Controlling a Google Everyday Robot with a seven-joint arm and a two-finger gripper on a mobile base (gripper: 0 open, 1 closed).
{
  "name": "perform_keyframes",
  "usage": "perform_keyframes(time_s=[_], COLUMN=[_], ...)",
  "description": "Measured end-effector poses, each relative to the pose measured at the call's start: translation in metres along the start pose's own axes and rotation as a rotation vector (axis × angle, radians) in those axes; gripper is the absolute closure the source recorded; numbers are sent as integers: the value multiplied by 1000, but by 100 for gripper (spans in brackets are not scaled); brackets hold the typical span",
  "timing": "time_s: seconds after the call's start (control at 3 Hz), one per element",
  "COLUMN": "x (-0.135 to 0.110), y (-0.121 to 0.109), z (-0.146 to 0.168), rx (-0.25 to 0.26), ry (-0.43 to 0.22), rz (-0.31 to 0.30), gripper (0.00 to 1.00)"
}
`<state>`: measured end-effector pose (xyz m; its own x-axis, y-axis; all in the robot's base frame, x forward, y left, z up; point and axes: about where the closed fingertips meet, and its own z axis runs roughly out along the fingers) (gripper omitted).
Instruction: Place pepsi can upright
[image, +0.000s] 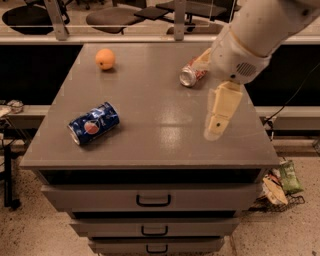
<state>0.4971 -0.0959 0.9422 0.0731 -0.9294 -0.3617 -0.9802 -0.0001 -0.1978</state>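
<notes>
Pepsi can (93, 123): lying on its side at the lower left of the tabletop, one silver end facing lower left
Gripper (206, 97): right of centre, over the table, claw spread wide and holding nothing, well apart from the pepsi can
Red can (191, 73): on its side, upper right, just beside the upper finger (201, 57)
Orange (105, 58): upper left
Table (150, 95): grey, drawers below

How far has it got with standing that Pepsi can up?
Nothing looks done yet: the pepsi can lies on its side on the drawer cabinet. The tool hovers over the other side, holding nothing, well apart from it. Reaching, gripping and standing it upright remain.
</notes>
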Motion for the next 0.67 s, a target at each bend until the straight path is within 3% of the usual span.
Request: perform_keyframes(time_s=[0.33,0.67], x=[-60,-77], y=[-21,-27], z=[38,50], rx=[-38,-50], ry=[-120,-153], rz=[-141,-185], gripper=[0,0])
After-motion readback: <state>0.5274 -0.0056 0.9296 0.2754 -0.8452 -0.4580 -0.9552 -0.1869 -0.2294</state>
